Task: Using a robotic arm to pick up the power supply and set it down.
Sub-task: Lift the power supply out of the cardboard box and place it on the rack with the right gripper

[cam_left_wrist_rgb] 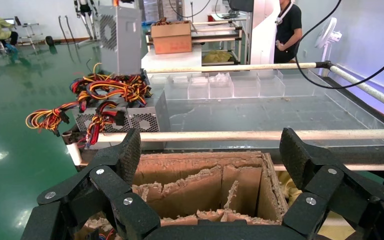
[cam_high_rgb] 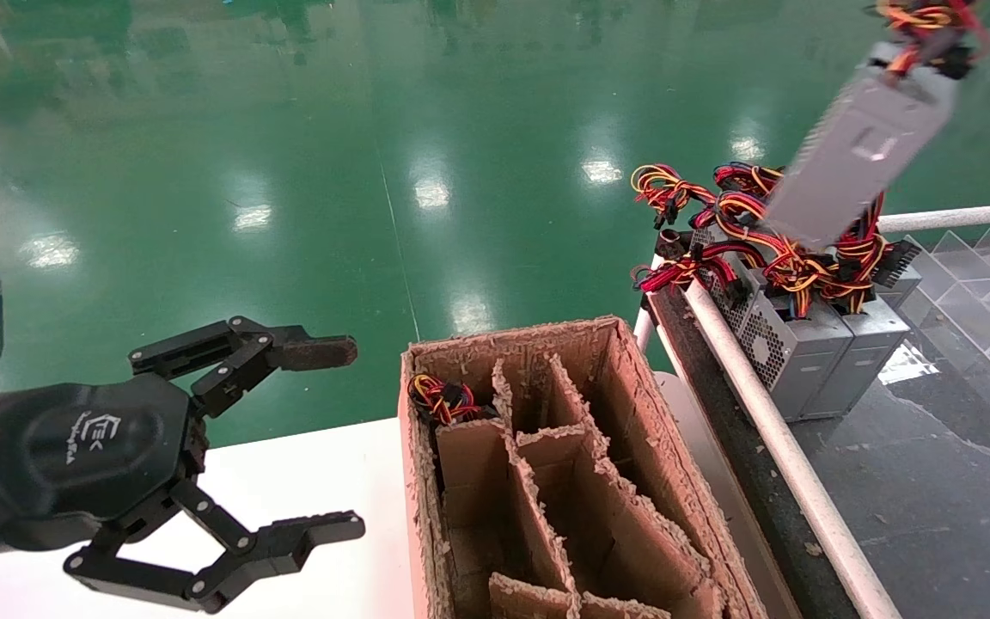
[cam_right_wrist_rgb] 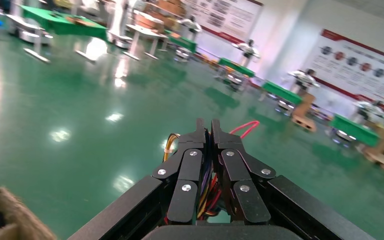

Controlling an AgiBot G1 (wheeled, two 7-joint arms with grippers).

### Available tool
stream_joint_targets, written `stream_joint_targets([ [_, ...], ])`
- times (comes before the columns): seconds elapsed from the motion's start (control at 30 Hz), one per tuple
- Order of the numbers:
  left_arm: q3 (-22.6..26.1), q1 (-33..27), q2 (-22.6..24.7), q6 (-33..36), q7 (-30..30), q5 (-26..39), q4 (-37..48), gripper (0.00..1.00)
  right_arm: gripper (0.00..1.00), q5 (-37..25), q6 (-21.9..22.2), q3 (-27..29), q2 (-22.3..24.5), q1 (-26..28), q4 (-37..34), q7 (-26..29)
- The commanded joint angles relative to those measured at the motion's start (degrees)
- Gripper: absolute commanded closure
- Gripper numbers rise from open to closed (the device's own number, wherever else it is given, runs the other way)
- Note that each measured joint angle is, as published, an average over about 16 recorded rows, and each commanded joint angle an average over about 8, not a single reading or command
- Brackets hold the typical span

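Head view: power supply hanging tilted in the air at upper right, wire bundle uppermost, lower end over the tangled wires of the grey cases standing on the dark surface behind a white rail. Nearer, a worn cardboard box with dividers, one wire loop showing in a far-corner cell. Left gripper hovering at lower left beside the box over the white table, fingers spread wide. Right wrist view: right gripper pressed together on coloured wires, above the green floor.
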Motion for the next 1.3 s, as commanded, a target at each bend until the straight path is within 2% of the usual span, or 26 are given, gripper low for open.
stream_joint_targets([
  [0.03, 0.00, 0.00, 0.00, 0.00, 0.00, 0.00, 0.00, 0.00, 1.00, -0.37, 0.34, -0.22, 1.41, 0.85, -0.26, 0.14],
  [0.47, 0.00, 0.00, 0.00, 0.00, 0.00, 0.00, 0.00, 0.00, 1.00, -3.46, 1.85, -2.23, 9.62, 3.81, -1.40, 0.16],
  [0.8, 0.00, 0.00, 0.00, 0.00, 0.00, 0.00, 0.00, 0.00, 1.00, -4.99, 1.47, -3.26, 13.97, 0.41, -4.55, -0.72],
  [1.03, 0.01, 0.00, 0.00, 0.00, 0.00, 0.00, 0.00, 0.00, 1.00, -4.65, 3.28, -2.95, 14.64, -4.12, -7.56, -1.80],
  [1.3, 0.01, 0.00, 0.00, 0.00, 0.00, 0.00, 0.00, 0.00, 1.00, -2.96, 7.89, -1.56, 11.90, -9.58, -9.60, -2.18],
])
